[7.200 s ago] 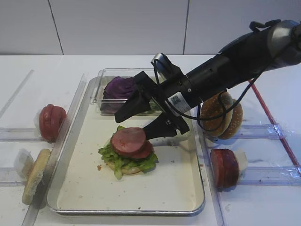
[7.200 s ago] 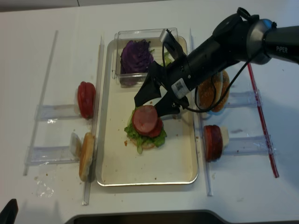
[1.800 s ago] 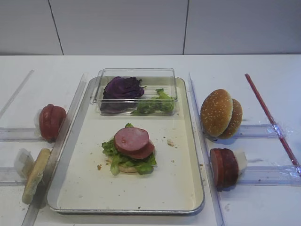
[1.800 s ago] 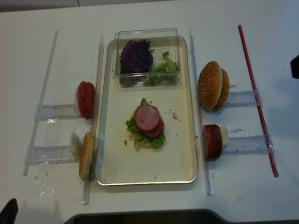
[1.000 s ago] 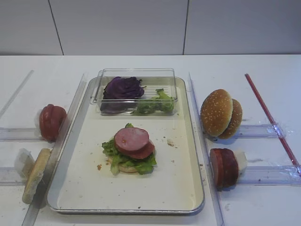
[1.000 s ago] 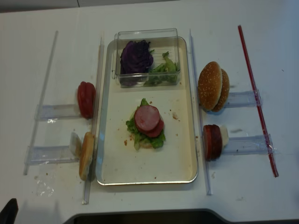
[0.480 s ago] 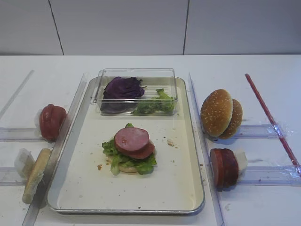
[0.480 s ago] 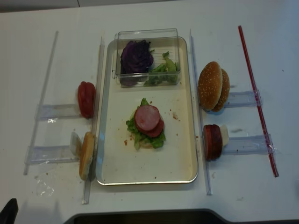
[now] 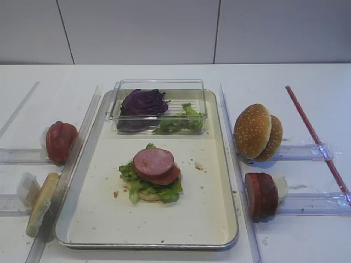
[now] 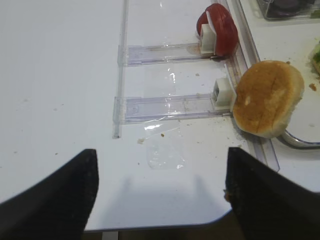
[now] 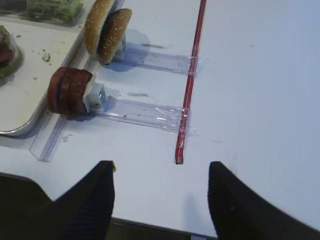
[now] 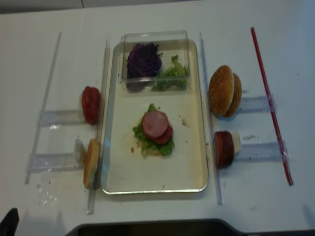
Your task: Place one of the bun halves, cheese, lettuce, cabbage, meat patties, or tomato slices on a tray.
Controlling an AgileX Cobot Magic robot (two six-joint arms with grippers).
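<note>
The white desk (image 9: 285,76) fills both high views, and only a gripper tip shows, in the lower-left corner of one of them. The tray (image 9: 216,181) lies in the centre of the frame, long side running away from the camera. Across its upper end sits a clear plastic box (image 9: 159,87) holding the cabbage (image 9: 143,102) on the left and the lettuce (image 9: 181,120) on the right.

In the middle of the tray stands a part-built stack: a bun base under lettuce, topped by two overlapping meat patties (image 9: 154,164). To the right of the tray, the sesame bun halves (image 9: 256,131) stand on edge in a clear rack, with more patties (image 9: 260,194) racked below them. To the left, the tomato slices (image 9: 59,141) stand in the upper rack and a plain bun half (image 9: 41,201) leans in the lower one, against the tray's rim.

The right gripper (image 11: 161,197) hangs over the desk at the bottom of its wrist view, fingers (image 11: 97,192) spread wide and holding nothing. The left gripper (image 10: 160,197) is likewise spread wide and empty at the bottom of its view.

This looks like a pause between placements, both arms drawn back. The next move calls for choosing one ingredient; a tomato slice or a domed bun half would suit. Either stands on edge, so the fingers must close across its flat faces.
</note>
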